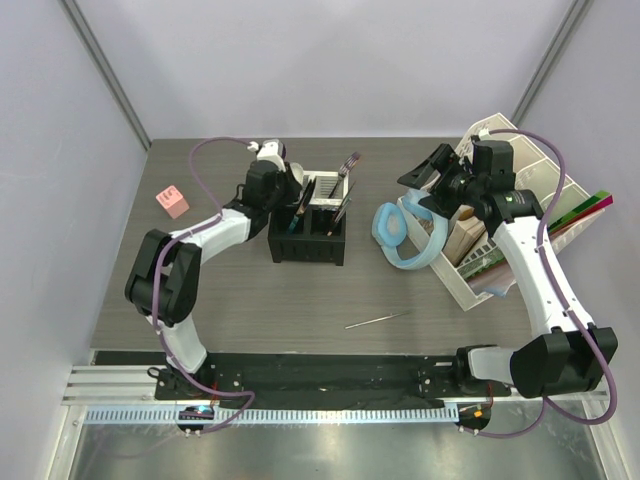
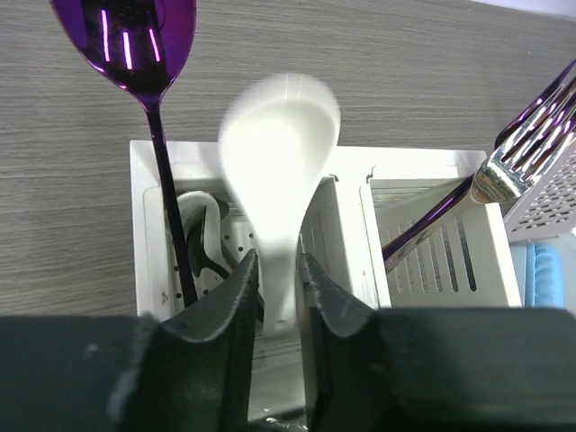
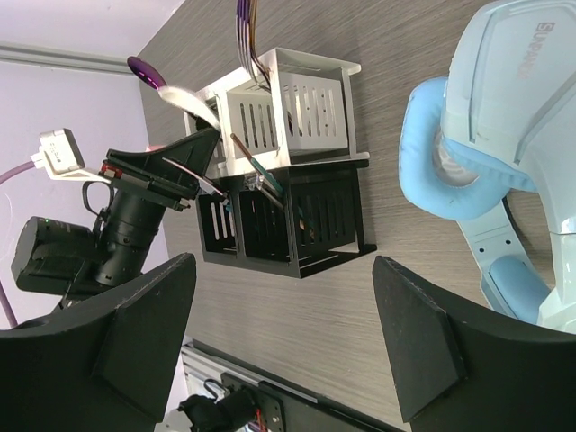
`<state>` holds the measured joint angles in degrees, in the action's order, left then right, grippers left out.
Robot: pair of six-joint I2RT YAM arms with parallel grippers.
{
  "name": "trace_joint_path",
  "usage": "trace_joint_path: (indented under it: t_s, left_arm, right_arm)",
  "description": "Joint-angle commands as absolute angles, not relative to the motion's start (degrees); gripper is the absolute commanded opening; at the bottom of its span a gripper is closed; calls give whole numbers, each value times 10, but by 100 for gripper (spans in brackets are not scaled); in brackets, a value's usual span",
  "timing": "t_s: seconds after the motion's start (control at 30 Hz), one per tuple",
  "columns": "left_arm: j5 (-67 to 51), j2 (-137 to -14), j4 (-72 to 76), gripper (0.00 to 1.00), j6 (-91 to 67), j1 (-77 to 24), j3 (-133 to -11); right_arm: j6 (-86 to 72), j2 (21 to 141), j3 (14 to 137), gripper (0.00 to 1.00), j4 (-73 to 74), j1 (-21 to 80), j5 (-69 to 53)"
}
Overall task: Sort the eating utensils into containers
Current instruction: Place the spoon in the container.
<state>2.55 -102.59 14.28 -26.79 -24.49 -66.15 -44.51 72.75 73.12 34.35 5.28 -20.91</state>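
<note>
The black caddy (image 1: pixel 308 232) of square compartments stands mid-table, its back cells rimmed in white (image 2: pixel 144 180). My left gripper (image 2: pixel 279 261) hovers over the back left cell, jaws slightly parted. A white ceramic soup spoon (image 2: pixel 279 153) shows blurred between them, bowl up, handle down in the cell. Another white spoon (image 2: pixel 200 216) and a purple spoon (image 2: pixel 126 36) stand in the same cell. A purple fork (image 2: pixel 531 144) leans out of the cell to its right. My right gripper (image 3: pixel 285 270) hangs wide open and empty above the table, to the right of the caddy (image 3: pixel 288 225).
Light blue headphones (image 1: pixel 405 238) lie between the caddy and the big white slotted rack (image 1: pixel 510 220). A pink block (image 1: pixel 173 201) sits at the left. A thin stick (image 1: pixel 378 320) lies on the table in front of the caddy.
</note>
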Motion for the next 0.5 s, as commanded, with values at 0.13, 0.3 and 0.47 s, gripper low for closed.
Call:
trace_joint_path:
  t_s: [0.13,0.3,0.47]
  left_arm:
    - [54,-998,113,29,-257,-247,-644]
    - [54,-970,76,30,-250,-248,-672]
    - [69,-881,-30,31,-247,-250,-724]
  right_arm:
    - [-439,708,729,84,336,59,-218]
    - [-442,699,723,84,337,59,-215]
    - [-446,698,722,84,329,59,-201]
